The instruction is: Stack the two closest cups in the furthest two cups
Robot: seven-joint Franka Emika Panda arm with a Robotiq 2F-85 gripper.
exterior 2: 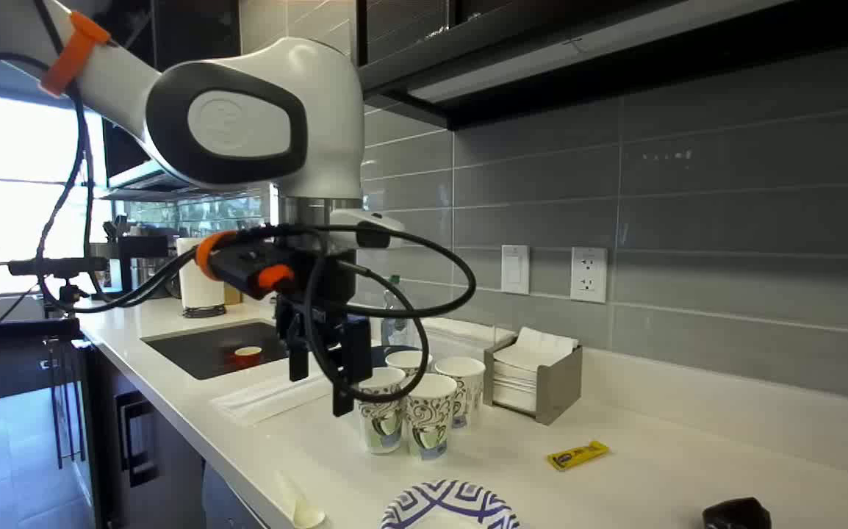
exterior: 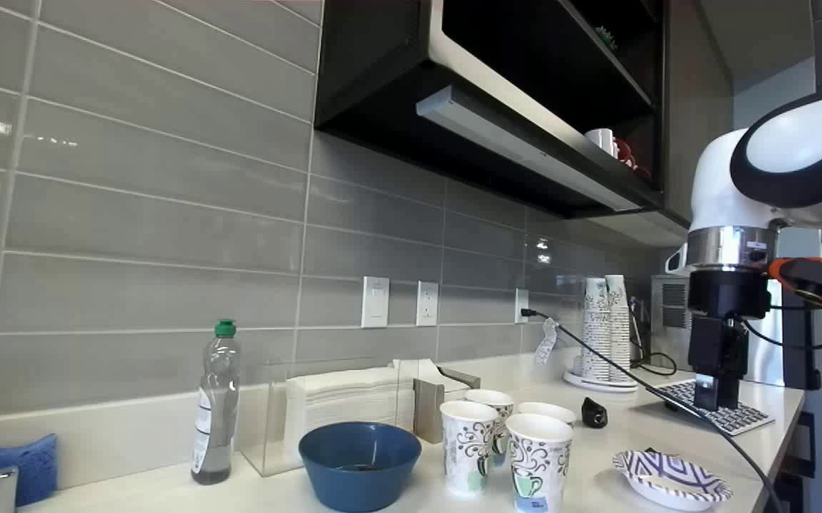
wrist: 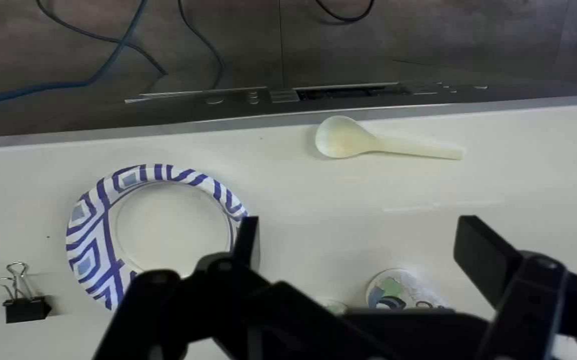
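Note:
Several white paper cups with a scroll and teacup print stand upright, close together. In an exterior view, cups show at the front right (exterior: 539,463) and left (exterior: 468,445), with two partly hidden behind them (exterior: 498,400) (exterior: 546,411). In an exterior view, the group includes cups at left (exterior 2: 381,422), front (exterior 2: 430,430), right (exterior 2: 469,386) and back (exterior 2: 407,360). My gripper (exterior 2: 321,382) hangs above the counter beside the group, and shows in an exterior view (exterior: 716,392). In the wrist view my fingers (wrist: 363,245) are wide apart with nothing between them; a cup (wrist: 401,292) is partly hidden below.
A patterned paper plate (wrist: 88,240), white spoon (wrist: 348,137) and binder clip (wrist: 26,307) lie on the counter. A blue bowl (exterior: 360,463), napkin holder (exterior 2: 560,382), soap bottle (exterior: 215,413) and yellow packet (exterior 2: 577,455) are near. A cable loops around the gripper.

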